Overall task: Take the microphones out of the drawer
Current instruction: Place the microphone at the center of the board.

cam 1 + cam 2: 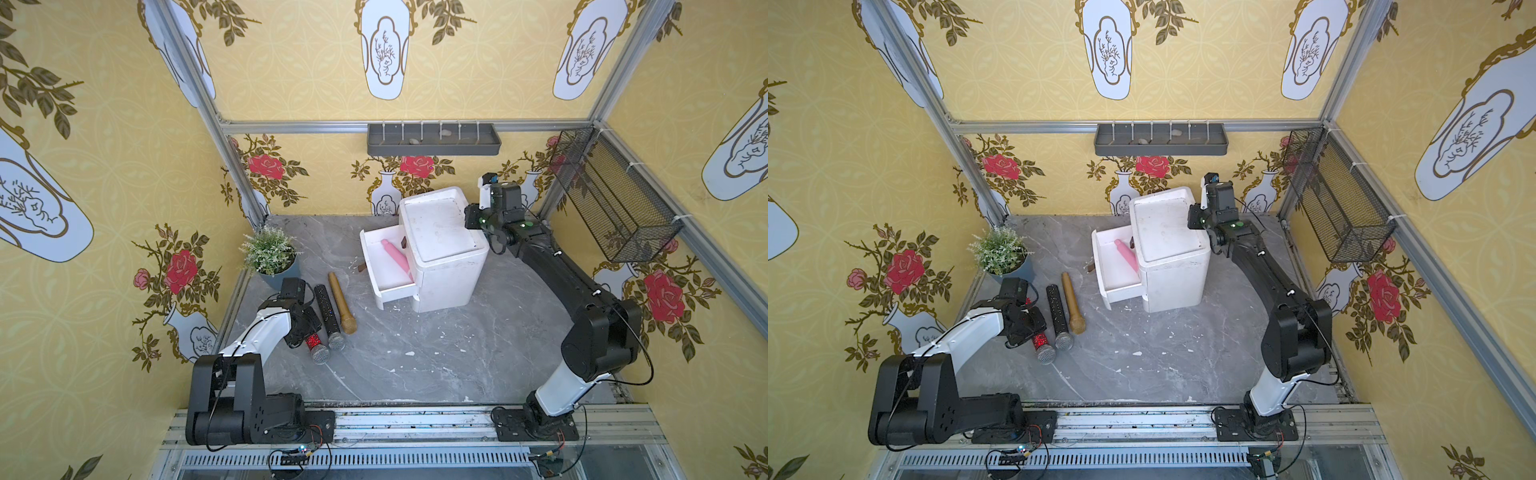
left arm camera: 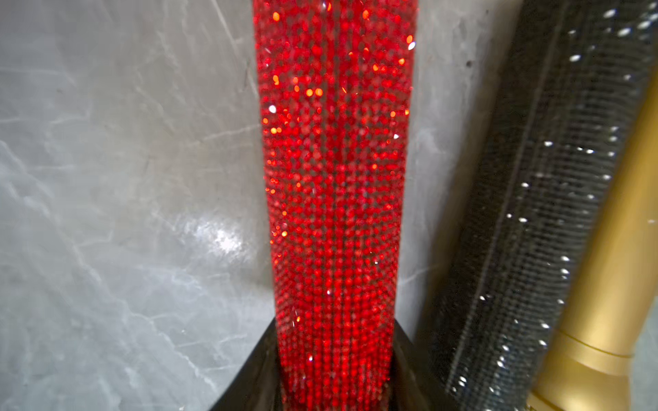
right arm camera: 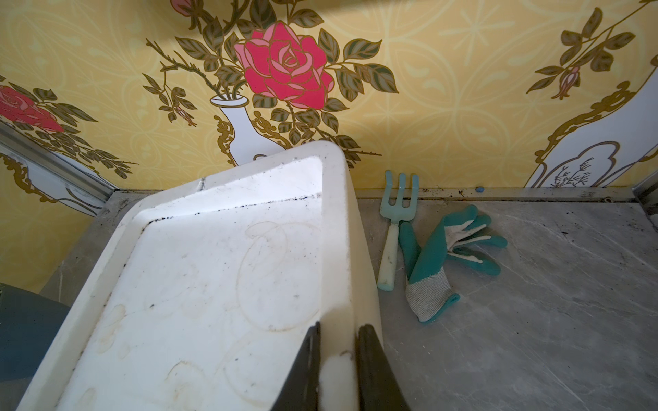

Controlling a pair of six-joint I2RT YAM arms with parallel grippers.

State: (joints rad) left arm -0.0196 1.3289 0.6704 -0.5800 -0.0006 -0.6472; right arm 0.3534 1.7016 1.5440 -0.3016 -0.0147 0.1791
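Left gripper point(image 2: 333, 373): mine, clamped on the red sequined microphone point(image 2: 334, 178).
Right gripper point(image 3: 338, 370): pinching the rim of the smooth white cabinet point(image 3: 213, 284).
Pink microphone point(image 1: 397, 257): lying in the open drawer point(image 1: 395, 294), frame centre.
Right wrist only: teal fork point(image 3: 393, 231), glove point(image 3: 431, 263).

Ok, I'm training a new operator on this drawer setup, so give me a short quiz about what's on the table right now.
1. How many microphones lie on the table outside the drawer? A two, B three, C four.
2. True or false: the drawer is empty.
3. Fill in: the right gripper clamps the ___ of the cabinet.
Key: 1 B: red microphone, black microphone, gold microphone. 2 false: a pink microphone lies inside. 3 rim.
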